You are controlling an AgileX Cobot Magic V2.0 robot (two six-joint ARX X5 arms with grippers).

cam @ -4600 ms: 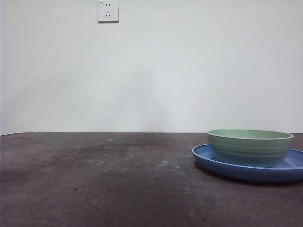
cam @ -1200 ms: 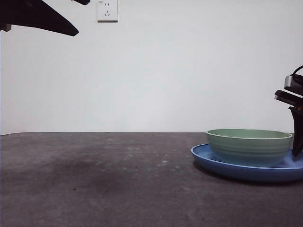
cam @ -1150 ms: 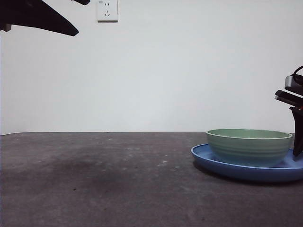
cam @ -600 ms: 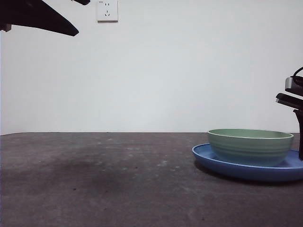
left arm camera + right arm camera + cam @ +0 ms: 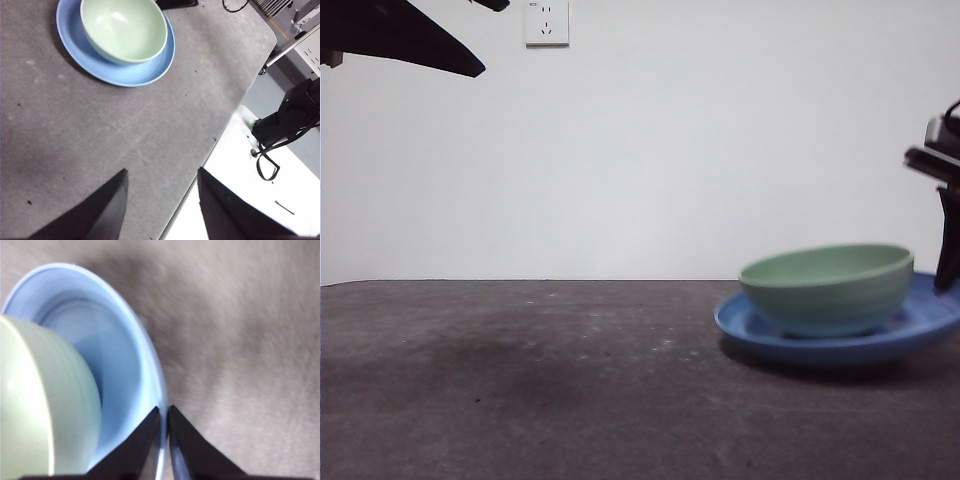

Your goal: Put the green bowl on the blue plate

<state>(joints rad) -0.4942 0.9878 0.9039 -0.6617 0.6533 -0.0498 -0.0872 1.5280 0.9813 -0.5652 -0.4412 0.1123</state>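
The green bowl (image 5: 825,285) sits inside the blue plate (image 5: 750,328) at the table's right side. Both tilt, with the plate's right side raised off the table. My right gripper (image 5: 164,412) is shut on the rim of the blue plate (image 5: 120,365), and the green bowl (image 5: 35,405) lies close beside it. In the front view that right gripper (image 5: 948,240) stands at the right edge. My left gripper (image 5: 162,172) hangs open and high above the table, away from the green bowl (image 5: 125,27) and the blue plate (image 5: 145,70).
The dark grey table (image 5: 520,380) stretches out to the left of the plate. A wall socket (image 5: 548,22) sits high on the white wall. The left arm (image 5: 410,35) shows as a black tip at the top left. Black equipment (image 5: 290,110) stands beyond the table's edge.
The right gripper has risen with the plate's rim. The plate's right side has lifted, and plate and bowl now tilt and sit slightly further left. The left arm has moved down and sideways.
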